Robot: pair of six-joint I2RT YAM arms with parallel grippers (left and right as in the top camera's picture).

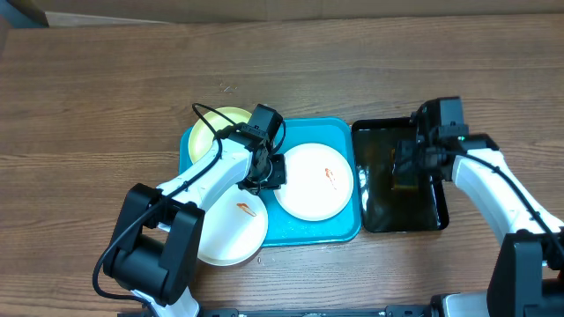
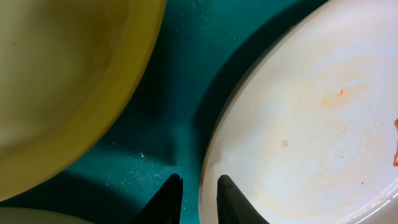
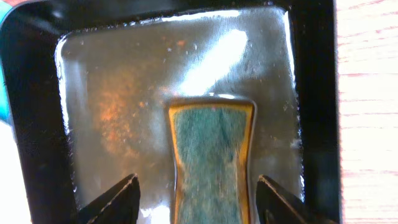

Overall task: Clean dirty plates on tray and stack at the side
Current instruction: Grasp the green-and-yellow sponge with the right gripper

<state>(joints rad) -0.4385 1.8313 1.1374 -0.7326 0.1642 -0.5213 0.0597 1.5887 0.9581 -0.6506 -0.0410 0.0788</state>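
Note:
The turquoise tray (image 1: 339, 132) holds a pale yellow-green plate (image 1: 214, 130) at its far left and a white plate (image 1: 313, 180) with an orange smear on its right half. A second smeared white plate (image 1: 231, 231) overlaps the tray's front left corner. My left gripper (image 1: 264, 173) is at the left rim of the right white plate. In the left wrist view its fingers (image 2: 199, 186) are closed narrowly on that rim of the white plate (image 2: 311, 124), with the yellow-green plate (image 2: 62, 81) to the left. My right gripper (image 3: 198, 193) is open, its fingers on either side of the sponge (image 3: 211, 155).
The black tub (image 1: 436, 216) with water stands right of the tray, touching it. In the right wrist view the green and yellow sponge lies in the water inside the tub (image 3: 37, 124). Bare wooden table surrounds the tray and tub.

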